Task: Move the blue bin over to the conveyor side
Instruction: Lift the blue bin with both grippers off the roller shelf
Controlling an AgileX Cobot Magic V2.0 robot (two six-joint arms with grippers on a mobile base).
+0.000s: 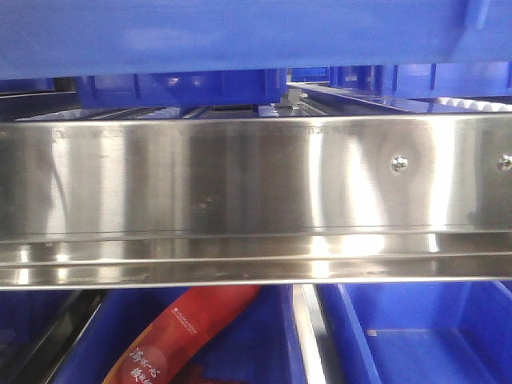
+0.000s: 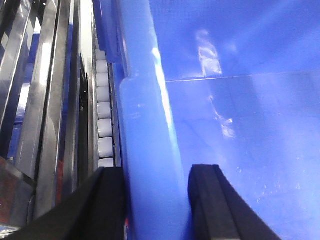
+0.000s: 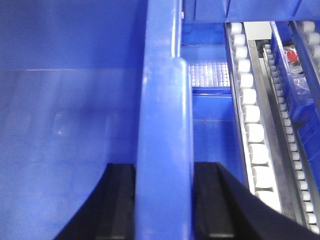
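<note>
The blue bin's thick rim [image 2: 150, 125] runs up the left wrist view. My left gripper [image 2: 157, 200] is shut on it, one black finger [image 2: 107, 205] outside the wall and one inside over the empty floor. In the right wrist view my right gripper [image 3: 164, 200] is likewise shut on the opposite rim [image 3: 162, 110], a finger [image 3: 120, 200] on each side. In the front view the blue bin [image 1: 240, 32] fills the top strip, close to the camera. The conveyor is out of view.
A shiny stainless-steel rack rail [image 1: 256, 200] crosses the front view. White rollers [image 2: 105, 125] [image 3: 252, 130] run beside the bin on both sides. Below the rail sit blue crates, one holding a red packet [image 1: 192, 328]. Another crate with packets [image 3: 295, 75] is far right.
</note>
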